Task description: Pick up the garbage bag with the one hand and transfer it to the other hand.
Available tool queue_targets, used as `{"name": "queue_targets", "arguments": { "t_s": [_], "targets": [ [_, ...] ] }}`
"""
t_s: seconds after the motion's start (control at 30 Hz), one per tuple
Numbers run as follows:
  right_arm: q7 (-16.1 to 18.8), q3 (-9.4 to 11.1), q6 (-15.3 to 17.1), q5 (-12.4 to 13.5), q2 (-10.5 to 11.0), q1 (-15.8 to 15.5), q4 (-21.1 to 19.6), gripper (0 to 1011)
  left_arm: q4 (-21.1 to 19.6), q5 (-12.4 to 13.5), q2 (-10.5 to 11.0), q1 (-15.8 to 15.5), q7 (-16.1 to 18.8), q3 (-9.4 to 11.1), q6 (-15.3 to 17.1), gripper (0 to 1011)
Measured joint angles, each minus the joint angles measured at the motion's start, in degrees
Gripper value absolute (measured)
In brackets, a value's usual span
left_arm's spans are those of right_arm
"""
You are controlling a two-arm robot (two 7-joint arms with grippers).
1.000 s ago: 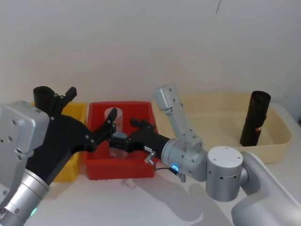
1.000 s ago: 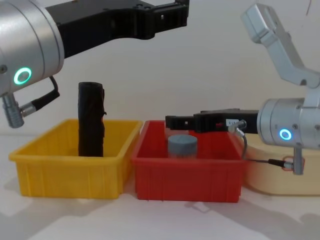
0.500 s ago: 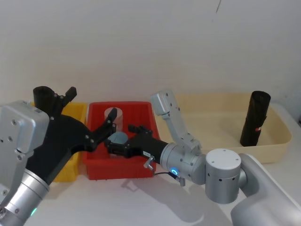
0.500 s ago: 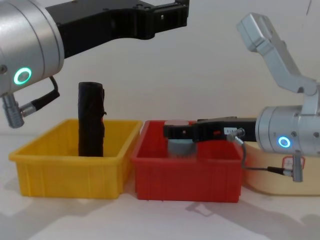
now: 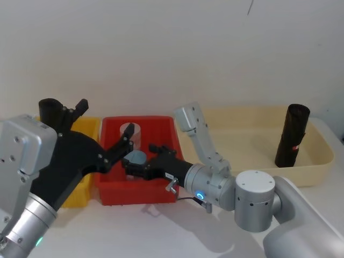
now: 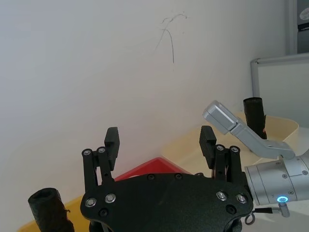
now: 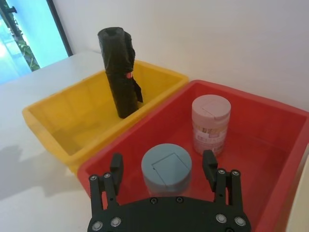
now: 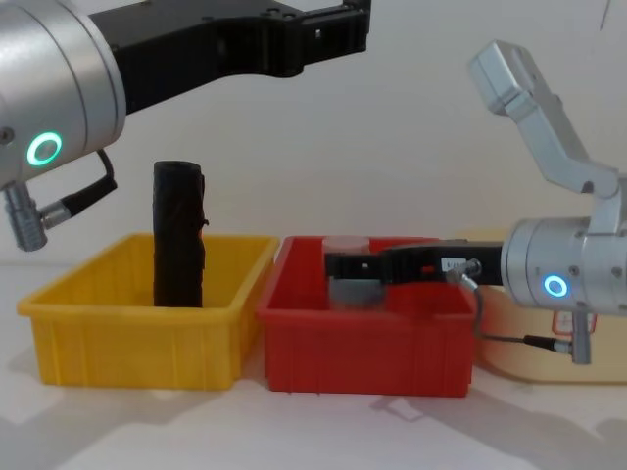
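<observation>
The garbage bag (image 5: 293, 135), a smooth black roll with a red-and-white band, stands upright at the right end of the beige tray (image 5: 252, 115); it appears far off as the garbage bag (image 6: 254, 116) in the left wrist view. My left gripper (image 5: 105, 126), green ring on its wrist, hangs raised and open over the seam between the yellow and red bins, holding nothing. My right gripper (image 7: 163, 164), blue ring on its wrist, is low inside the red bin (image 7: 270, 121), open, its fingers either side of a blue-grey lidded jar (image 7: 166, 169). Both grippers are far from the bag.
A ragged black roll (image 8: 178, 235) with a loose flap stands in the yellow bin (image 8: 137, 333). A pink lidded jar (image 7: 211, 123) sits behind the blue-grey one. The three containers stand in a row against the white wall.
My right gripper has sunk lower into the red bin and closer around the blue-grey jar. The left arm has stayed still.
</observation>
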Motion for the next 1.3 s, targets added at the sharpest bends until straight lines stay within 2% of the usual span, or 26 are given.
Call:
{"name": "queue_targets", "arguments": {
  "t_s": [0.57, 1.13, 1.3],
  "targets": [
    [-0.7, -0.6, -1.2, 0.3, -0.1, 1.4, 3.4, 1004, 0.0, 0.0, 0.0, 0.0, 0.0, 0.0, 0.0, 1001],
    [-1.7, -2.4, -1.3, -0.1, -0.5, 2.9, 5.6, 1004, 0.0, 0.0, 0.0, 0.0, 0.0, 0.0, 0.0, 1001],
    [-2.2, -2.8, -1.3, -0.4, -0.7, 3.2, 6.1, 911, 0.0, 0.0, 0.0, 0.0, 0.0, 0.0, 0.0, 1001]
  ]
}}
